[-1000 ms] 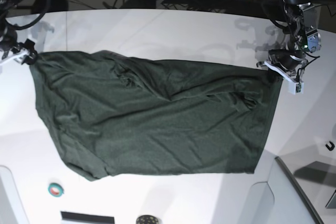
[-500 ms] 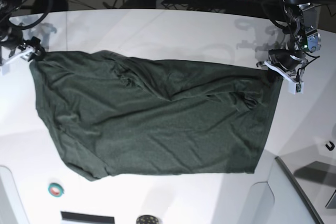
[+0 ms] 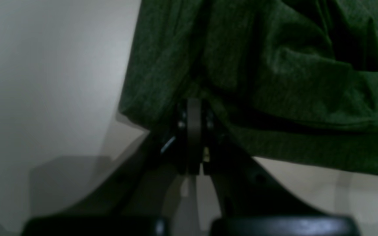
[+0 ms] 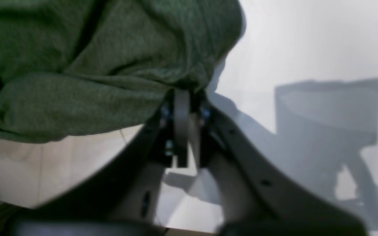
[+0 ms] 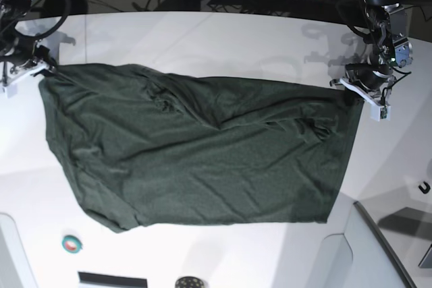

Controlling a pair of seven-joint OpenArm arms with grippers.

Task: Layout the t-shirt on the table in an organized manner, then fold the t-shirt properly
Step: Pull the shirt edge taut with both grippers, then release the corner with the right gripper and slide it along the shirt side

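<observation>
So each tool, left tool (image 5: 356, 94) and right tool (image 5: 40, 71), pinches a top corner of the t-shirt (image 5: 196, 153) to stretch it flat on the bench (image 5: 202, 38).

The dark green t-shirt (image 5: 196, 150) is lying spread out across the white table (image 5: 223, 42), still pretty wrinkly, with folds bunching near the middle. Looks like its two upper corners are lifting slightly.

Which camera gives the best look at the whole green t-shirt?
The base view: the t-shirt lies spread across the white table, all edges visible. Each wrist view shows only one bunched corner, pinched in the left pincer or the right pincer.
</observation>
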